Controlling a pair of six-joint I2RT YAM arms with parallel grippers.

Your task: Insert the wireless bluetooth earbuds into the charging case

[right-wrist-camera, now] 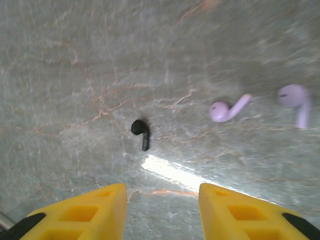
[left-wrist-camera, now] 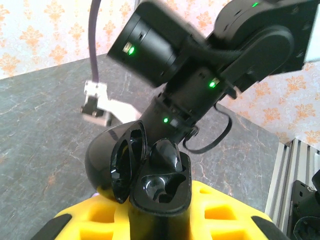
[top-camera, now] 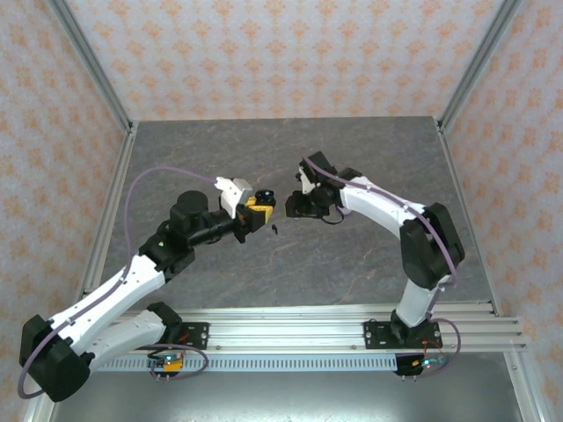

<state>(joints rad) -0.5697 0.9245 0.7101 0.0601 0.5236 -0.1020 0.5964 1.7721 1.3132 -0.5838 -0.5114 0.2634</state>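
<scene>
Left end effector (left-wrist-camera: 160, 221): pinching the black charging case (left-wrist-camera: 162, 182), lid open.
Right end effector (right-wrist-camera: 162, 210): spread, empty.
On the desk (right-wrist-camera: 75, 75) just beyond it: one black earbud (right-wrist-camera: 141, 132).
Farther on: two lavender earbuds (right-wrist-camera: 227, 109) (right-wrist-camera: 295, 100), lying apart.

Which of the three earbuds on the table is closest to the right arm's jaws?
The black earbud; it lies just ahead of the open jaws, while both lavender earbuds sit farther off to one side.

Both arms (top-camera: 110, 297) have white links, black joints (top-camera: 431, 246) and lilac cables (top-camera: 167, 170). The fingers (right-wrist-camera: 85, 212) are yellow, with black parts behind; small green lights (left-wrist-camera: 128, 49) dot the joints.
</scene>
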